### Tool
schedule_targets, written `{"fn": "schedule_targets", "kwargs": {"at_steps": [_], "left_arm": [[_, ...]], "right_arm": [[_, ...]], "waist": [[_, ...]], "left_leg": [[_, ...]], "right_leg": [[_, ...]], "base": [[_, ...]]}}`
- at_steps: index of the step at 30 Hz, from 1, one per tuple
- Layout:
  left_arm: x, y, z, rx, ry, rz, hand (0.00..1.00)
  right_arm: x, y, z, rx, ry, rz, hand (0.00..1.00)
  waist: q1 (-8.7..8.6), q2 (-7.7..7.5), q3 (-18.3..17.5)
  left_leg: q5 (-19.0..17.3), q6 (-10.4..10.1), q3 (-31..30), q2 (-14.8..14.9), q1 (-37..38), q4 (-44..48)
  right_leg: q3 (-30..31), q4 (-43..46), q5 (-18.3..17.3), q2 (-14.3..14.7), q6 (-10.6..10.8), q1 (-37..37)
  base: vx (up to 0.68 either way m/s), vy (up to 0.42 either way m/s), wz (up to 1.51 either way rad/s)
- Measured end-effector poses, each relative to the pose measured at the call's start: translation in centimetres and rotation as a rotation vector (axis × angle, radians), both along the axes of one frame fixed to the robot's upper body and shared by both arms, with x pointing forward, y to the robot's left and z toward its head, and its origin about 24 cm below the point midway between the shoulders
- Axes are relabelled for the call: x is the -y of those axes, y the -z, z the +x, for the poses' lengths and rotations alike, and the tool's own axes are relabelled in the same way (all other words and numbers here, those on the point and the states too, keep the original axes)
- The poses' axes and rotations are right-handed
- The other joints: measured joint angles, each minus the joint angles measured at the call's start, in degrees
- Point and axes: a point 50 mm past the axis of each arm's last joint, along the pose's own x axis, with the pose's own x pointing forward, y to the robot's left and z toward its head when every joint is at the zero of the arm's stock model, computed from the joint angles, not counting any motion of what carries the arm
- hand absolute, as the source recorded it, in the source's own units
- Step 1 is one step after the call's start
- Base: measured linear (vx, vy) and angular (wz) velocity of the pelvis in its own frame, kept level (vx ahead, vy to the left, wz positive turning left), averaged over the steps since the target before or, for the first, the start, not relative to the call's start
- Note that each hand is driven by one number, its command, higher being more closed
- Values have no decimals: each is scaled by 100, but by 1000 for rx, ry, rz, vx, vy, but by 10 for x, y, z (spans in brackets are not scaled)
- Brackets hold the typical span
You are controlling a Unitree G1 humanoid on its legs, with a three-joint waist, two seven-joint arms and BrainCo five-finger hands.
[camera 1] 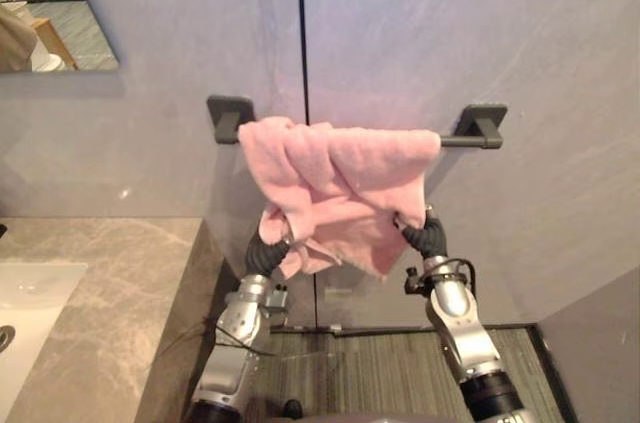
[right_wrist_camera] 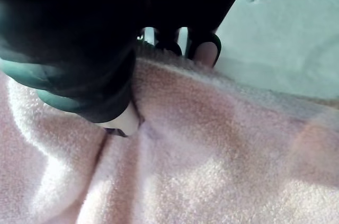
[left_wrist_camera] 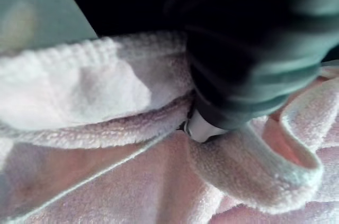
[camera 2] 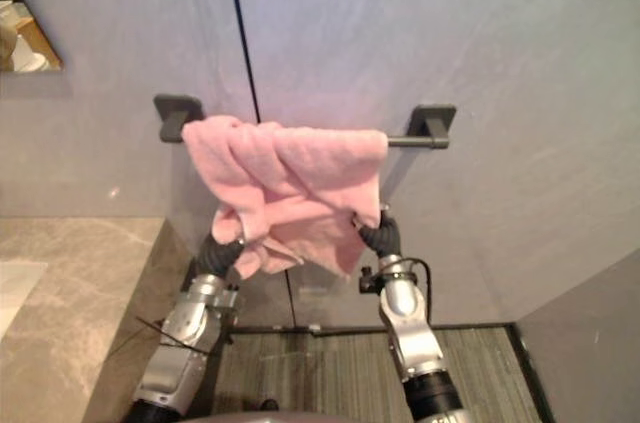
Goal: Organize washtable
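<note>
A pink towel [camera 1: 340, 183] hangs bunched over a dark towel bar [camera 1: 470, 140] on the grey wall. My left hand [camera 1: 268, 251] reaches up into the towel's lower left folds. In the left wrist view its dark cover [left_wrist_camera: 249, 49] is pressed against the towel [left_wrist_camera: 79, 91], and cloth hides its fingers. My right hand [camera 1: 425, 235] is at the towel's lower right edge. In the right wrist view its dark fingertips [right_wrist_camera: 205, 49] curl over the far side of the towel [right_wrist_camera: 212, 144] and the thumb presses the near side, pinching the cloth.
A marble counter [camera 1: 100, 283] with a white sink [camera 1: 25, 293] lies at the lower left, and its end drops off just left of my left arm. A mirror [camera 1: 50, 3] hangs at the upper left. Striped flooring [camera 1: 380, 373] runs along the wall's base.
</note>
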Motion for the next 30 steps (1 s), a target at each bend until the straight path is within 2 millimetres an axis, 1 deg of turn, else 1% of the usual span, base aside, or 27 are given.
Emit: {"fn": "schedule_targets", "kwargs": {"at_steps": [14, 20, 25, 30], "left_arm": [[9, -2, 2, 11, 31, -15, 100], [17, -3, 2, 14, 74, -17, 100], [19, -6, 5, 22, 83, -15, 100], [19, -1, 5, 1, 83, -11, 100]], "right_arm": [[10, 1, 0, -3, 41, 2, 100], [19, 1, 0, -5, 76, 3, 100], [20, 2, 0, -6, 84, 4, 100], [22, 1, 0, -6, 94, 9, 100]], "waist": [[-16, 6, 4], [-24, 20, 16], [-28, 21, 22], [-43, 15, 36]], "left_leg": [[-4, -1, 68, 11, 13, 11], [-4, -1, 71, 12, 11, -7], [-4, -1, 80, 12, 10, -7], [-4, -1, 82, 12, 8, -7]], "right_leg": [[74, -4, 1, -9, 0, -12], [77, -4, 1, -9, 0, -16], [84, -5, 1, -9, 1, -22], [85, -6, 1, -9, 1, -24]], "base": [[0, 0, -1], [0, 0, 0], [0, 0, 0], [0, 0, 0]]}}
